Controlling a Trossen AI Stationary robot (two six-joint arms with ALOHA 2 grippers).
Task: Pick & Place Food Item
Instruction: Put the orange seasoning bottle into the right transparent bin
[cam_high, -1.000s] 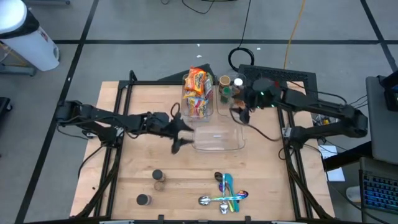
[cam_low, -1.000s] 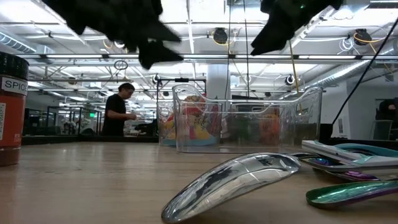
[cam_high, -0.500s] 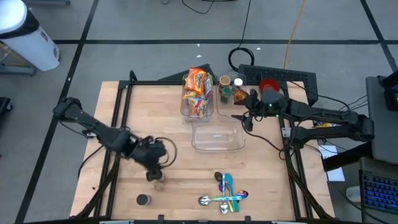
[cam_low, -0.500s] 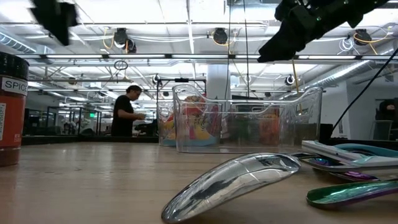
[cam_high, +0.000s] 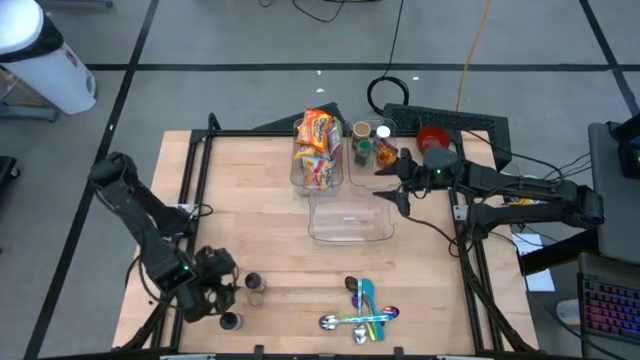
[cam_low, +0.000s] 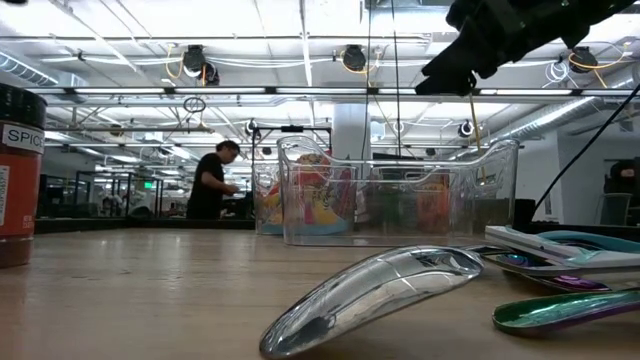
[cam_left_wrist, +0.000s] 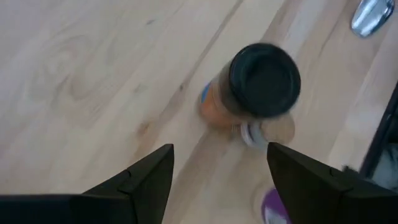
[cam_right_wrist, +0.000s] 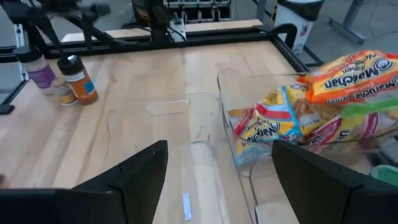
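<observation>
The left arm bends down along the left side of the wooden table. Its left gripper hangs low at about 7 o'clock on the table, right beside three little spice jars. Its two fingers are spread apart and hold nothing. One spice jar with a black lid sits just ahead of the fingers. In the high view the jars stand close together near the front edge.

The right arm reaches in from 3 o'clock, stretched out almost flat. Its right gripper floats above the right edge of the empty clear bin. Its fingers are wide apart too, with nothing in them.

The noodle packs stand in a second clear bin at about 12 o'clock, just behind the empty one. More jars sit beside it. Shiny spoons lie at 6 o'clock. A person stands far back in the room.
</observation>
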